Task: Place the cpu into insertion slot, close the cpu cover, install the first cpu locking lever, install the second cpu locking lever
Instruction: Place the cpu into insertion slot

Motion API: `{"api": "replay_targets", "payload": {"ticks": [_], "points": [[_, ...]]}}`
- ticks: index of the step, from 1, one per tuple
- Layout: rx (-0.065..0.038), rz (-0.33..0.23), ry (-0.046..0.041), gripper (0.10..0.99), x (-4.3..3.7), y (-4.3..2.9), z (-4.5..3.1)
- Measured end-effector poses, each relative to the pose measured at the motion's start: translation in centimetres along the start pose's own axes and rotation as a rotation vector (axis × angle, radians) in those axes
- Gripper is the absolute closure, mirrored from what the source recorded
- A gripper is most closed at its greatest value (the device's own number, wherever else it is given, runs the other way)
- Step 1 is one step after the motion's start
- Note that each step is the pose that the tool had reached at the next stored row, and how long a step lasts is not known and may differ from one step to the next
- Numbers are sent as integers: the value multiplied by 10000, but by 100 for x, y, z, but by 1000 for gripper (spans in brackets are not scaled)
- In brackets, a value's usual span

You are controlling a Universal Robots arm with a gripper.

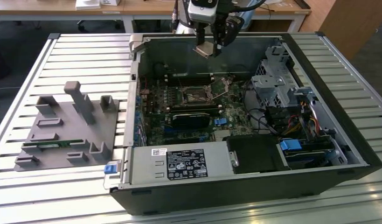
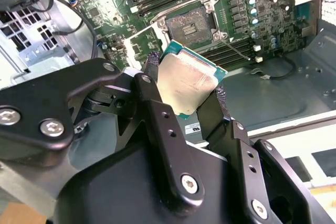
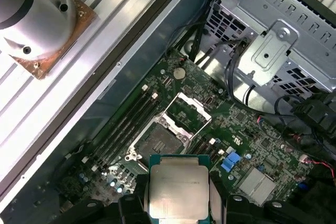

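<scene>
The black robot gripper is squeezing the small flat grey square chip, holding it in the air, away from the open dark square socket in the green board.

furniture: slatted grey metal table | behind: wooden desk, white legs | floor: dark | exterior view's right: wooden panel

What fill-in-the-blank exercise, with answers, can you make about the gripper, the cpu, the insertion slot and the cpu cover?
1. The gripper is ____ on the cpu.
2. The insertion slot is ____: no chip lies in it.
3. The cpu cover stands ____, swung up off the slot.
Answers: shut; empty; open.
</scene>
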State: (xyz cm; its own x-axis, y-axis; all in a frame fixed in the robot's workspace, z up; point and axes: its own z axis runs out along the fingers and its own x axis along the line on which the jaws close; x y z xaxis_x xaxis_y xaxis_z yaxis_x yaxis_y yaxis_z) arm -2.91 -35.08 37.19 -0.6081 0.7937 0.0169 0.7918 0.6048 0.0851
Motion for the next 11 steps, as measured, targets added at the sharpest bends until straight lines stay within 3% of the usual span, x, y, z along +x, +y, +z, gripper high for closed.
{"api": "replay_targets", "payload": {"ticks": [11], "points": [[-17,1350,-123,545,0,-3,39]]}}
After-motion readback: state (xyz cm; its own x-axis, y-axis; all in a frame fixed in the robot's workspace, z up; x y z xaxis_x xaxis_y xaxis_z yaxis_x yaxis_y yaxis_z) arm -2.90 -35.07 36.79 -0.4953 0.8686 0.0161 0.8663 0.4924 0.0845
